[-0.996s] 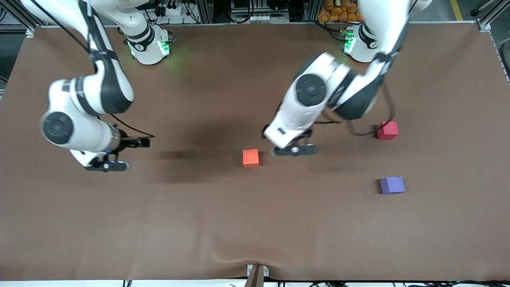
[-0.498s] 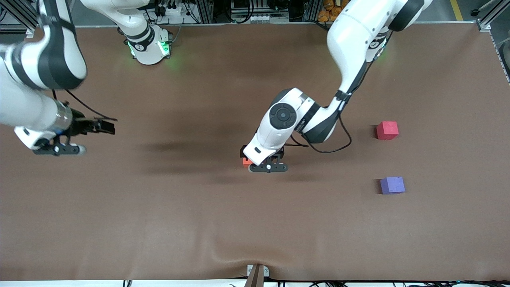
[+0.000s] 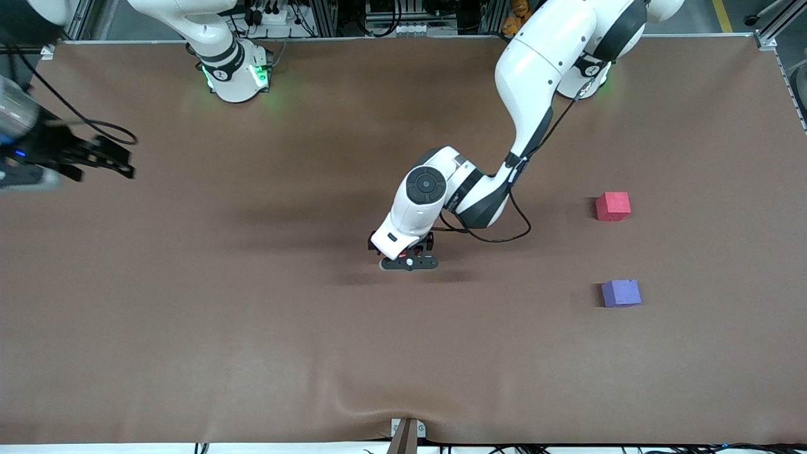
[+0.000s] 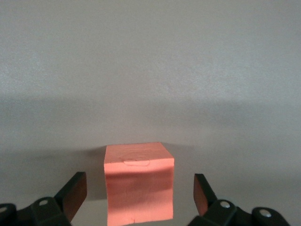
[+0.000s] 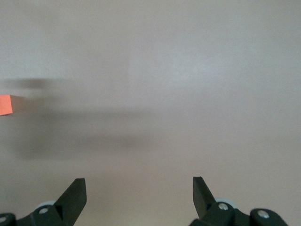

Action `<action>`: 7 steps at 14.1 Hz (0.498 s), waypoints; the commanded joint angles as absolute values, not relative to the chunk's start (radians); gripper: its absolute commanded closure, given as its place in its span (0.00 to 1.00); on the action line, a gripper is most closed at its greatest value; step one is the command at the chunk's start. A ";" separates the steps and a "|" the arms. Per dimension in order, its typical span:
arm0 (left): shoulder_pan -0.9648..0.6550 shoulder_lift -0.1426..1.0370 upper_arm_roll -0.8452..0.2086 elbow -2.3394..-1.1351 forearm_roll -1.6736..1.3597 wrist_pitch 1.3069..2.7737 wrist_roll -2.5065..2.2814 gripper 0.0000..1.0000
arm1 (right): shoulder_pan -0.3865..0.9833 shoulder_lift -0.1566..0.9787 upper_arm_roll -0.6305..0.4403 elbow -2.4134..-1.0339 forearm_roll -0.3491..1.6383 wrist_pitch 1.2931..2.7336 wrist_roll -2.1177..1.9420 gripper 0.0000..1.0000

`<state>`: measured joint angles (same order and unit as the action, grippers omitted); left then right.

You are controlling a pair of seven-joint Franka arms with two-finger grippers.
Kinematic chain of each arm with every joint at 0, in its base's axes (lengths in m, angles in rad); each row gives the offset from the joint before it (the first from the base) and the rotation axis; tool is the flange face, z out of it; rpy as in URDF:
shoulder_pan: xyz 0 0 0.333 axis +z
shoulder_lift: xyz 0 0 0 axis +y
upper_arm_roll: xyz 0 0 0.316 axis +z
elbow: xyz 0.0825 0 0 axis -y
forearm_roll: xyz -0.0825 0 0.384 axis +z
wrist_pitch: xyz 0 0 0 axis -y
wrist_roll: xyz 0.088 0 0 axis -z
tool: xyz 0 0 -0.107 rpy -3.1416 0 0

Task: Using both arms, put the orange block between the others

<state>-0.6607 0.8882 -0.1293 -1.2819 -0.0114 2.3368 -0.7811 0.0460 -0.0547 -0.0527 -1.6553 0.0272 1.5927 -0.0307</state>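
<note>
— Starting big: what fills the frame?

— Brown tabletop, edge to edge. Both bases sit along the top of the front view.

— Arms?

— Left arm comes down from the upper part of the frame and bends into the centre, wrist pointing down at the tabletop. Right arm: base at the top, and the rest swings out of the frame at its own end of the table. Only its wrist end shows at mid-height on that edge.

— Grippers, quick.

— Left gripper is low at frame centre, right over the orange block. Jaws are released and spread wide, one finger on each side of the block. The wrist view shows a gap at both sides, so nothing is grasped.

— And the other one?

— Right gripper hangs over plain tabletop at the right arm's end. Jaws are released too, with nothing between them. Its wrist view catches a sliver of the orange block at the picture's edge, well apart from the fingers.

— Where's the task thing exactly?

— Resting flat on the tabletop at dead centre of the front view, almost fully covered by the left gripper there. It's well apart from the other two.

— Those two?

— Toward the left arm's end. Red-pink cube sits at mid-height, and purple cube is lower in the frame, nearer the camera. They're apart from each other, and the orange one isn't between them yet.
</note>
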 commanded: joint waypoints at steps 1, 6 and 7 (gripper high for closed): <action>-0.672 0.916 -0.115 -1.247 -0.017 2.338 -0.792 0.00 | 0.025 0.001 -0.041 -1.498 -0.015 1.491 -0.048 0.00; -0.684 0.937 -0.117 -1.247 -0.020 2.352 -0.796 0.00 | -0.012 0.006 -0.032 -1.445 -0.020 1.454 -0.026 0.00; -0.684 0.940 -0.117 -1.247 -0.020 2.358 -0.796 0.00 | -0.011 0.005 -0.023 -1.445 -0.017 1.439 0.016 0.00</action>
